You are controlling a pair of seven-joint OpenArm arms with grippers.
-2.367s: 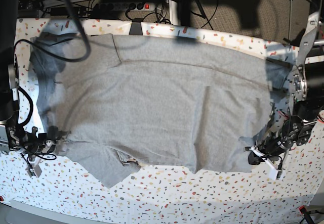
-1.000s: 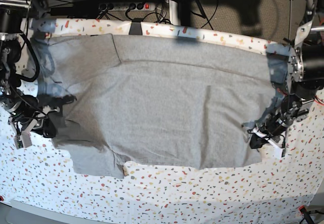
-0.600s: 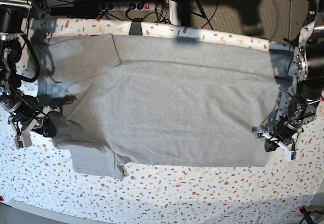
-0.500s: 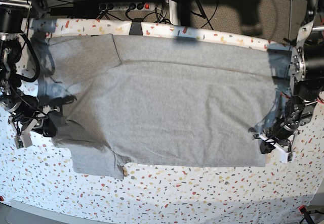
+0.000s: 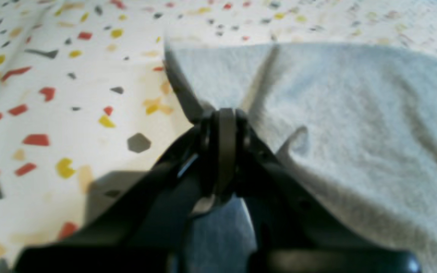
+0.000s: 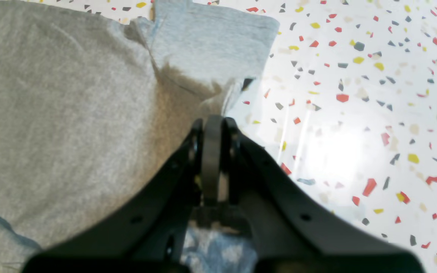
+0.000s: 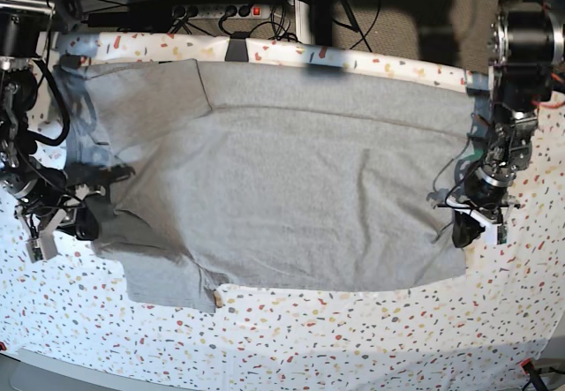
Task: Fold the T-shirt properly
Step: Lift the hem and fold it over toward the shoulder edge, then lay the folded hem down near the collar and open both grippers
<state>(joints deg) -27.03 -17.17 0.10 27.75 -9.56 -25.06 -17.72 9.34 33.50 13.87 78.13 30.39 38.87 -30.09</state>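
Compared with half a second back, the arm on the right of the base view has pulled up and in: its gripper sat near the shirt's near-right corner before, now it's farther up the right edge, and the cloth there has bunched a little. The arm on the left hasn't moved, and the shirt's left side looks the same.

The shirt [image 7: 291,188] lies spread plain side up across the speckled cloth [image 7: 291,338], filling most of the middle, with a sleeve flopped out at the near-left.

Going left to right: the right gripper [image 7: 75,223] sits at the shirt's left edge, just above that sleeve. In its wrist view the right gripper [image 6: 212,121] has its jaws pressed together on a pinch of grey fabric, the shirt [image 6: 63,113] fanning out to the left of it.

The left gripper [image 7: 468,219] is at the shirt's right edge, arm hanging down from the far-right corner with the wrist pointing down. Up close, the left gripper [image 5: 224,113] is clamped tight on a fold of the shirt [image 5: 355,113], which tents up into the tips.
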